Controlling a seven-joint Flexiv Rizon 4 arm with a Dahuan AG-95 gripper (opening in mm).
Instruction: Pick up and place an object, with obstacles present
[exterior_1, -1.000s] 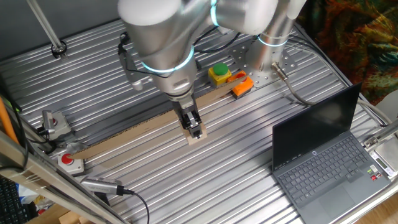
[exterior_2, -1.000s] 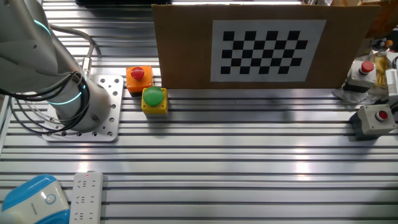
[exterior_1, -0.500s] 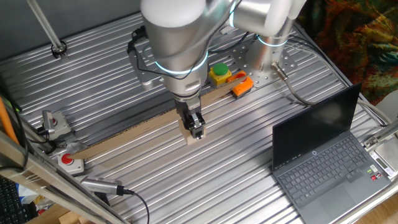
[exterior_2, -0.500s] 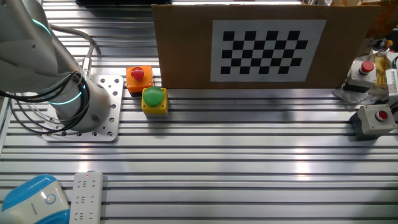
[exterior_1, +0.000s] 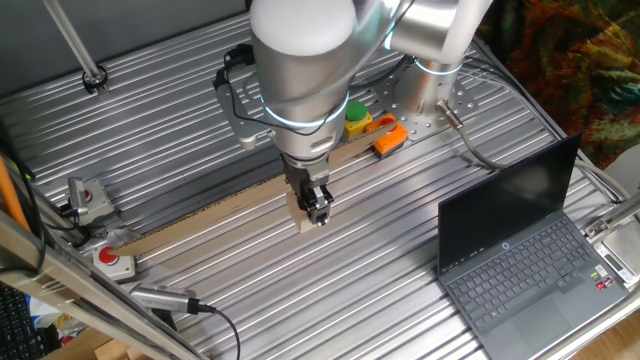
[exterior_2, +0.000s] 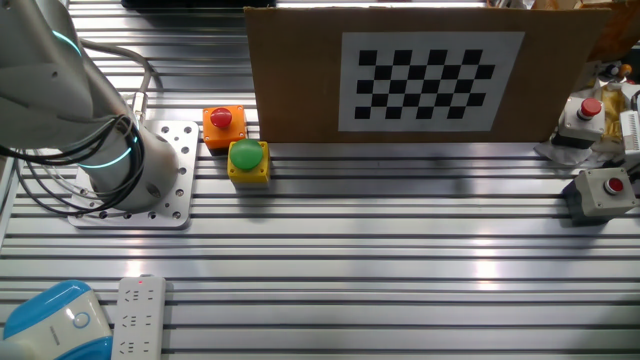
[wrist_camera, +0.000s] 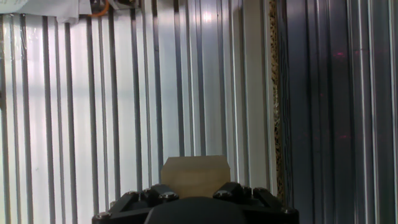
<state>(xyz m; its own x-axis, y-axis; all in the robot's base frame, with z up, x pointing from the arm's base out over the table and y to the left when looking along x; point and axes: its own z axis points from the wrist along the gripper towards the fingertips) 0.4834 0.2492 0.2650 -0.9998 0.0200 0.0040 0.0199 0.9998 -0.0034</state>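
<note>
One arm over the desk (exterior_1: 200, 290); long strip (exterior_1: 200, 218) just behind. Fingers (exterior_1: 318, 207) clenched on the block (wrist_camera: 194, 176), lifted high. We judge: carry step; next move needs height to clear the strip.

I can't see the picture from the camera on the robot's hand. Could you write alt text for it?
A small tan block is held at the bottom centre, just beyond the dark gripper body, high above a ribbed metal table. A thin cardboard strip seen edge-on runs top to bottom to its right.
</note>
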